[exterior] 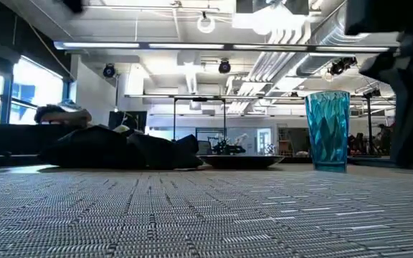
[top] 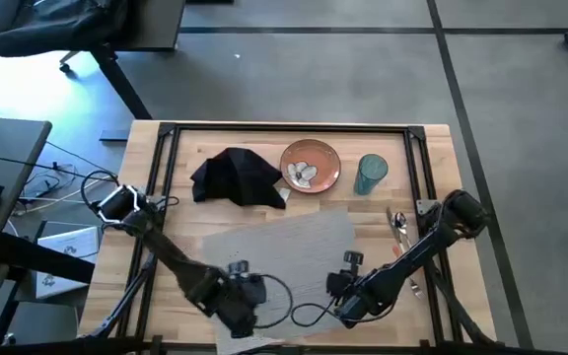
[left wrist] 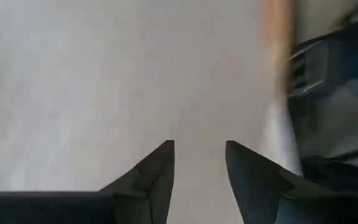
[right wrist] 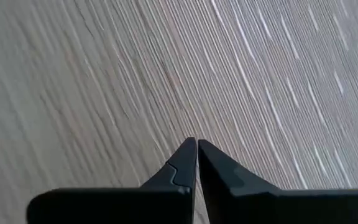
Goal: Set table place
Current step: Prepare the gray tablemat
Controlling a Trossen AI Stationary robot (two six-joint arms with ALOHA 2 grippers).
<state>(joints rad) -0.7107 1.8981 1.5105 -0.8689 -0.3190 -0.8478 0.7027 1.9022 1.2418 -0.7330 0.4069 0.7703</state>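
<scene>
1. Placemat (top: 294, 247) lies slightly askew at the surface (top: 442, 168) centre, toward the near edge.
2. Napkin (top: 237, 178), plate (top: 310, 165) and blue cup (top: 370, 175) sit in a row along the far side.
3. Cutlery (top: 398, 225) lies right of the placemat.
4. Left tool (left wrist: 199, 163): fingers spread, low at the near edge.
5. Right tool (right wrist: 196, 155): fingers pressed together, over the placemat's near part.

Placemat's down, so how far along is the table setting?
Done: placemat lies flat on the table. In hand: both arms are low at its near edge, left gripper open, right gripper shut, apparently adjusting it. Left: napkin crumpled, plate and blue cup at the far side, cutlery at its right edge.
</scene>
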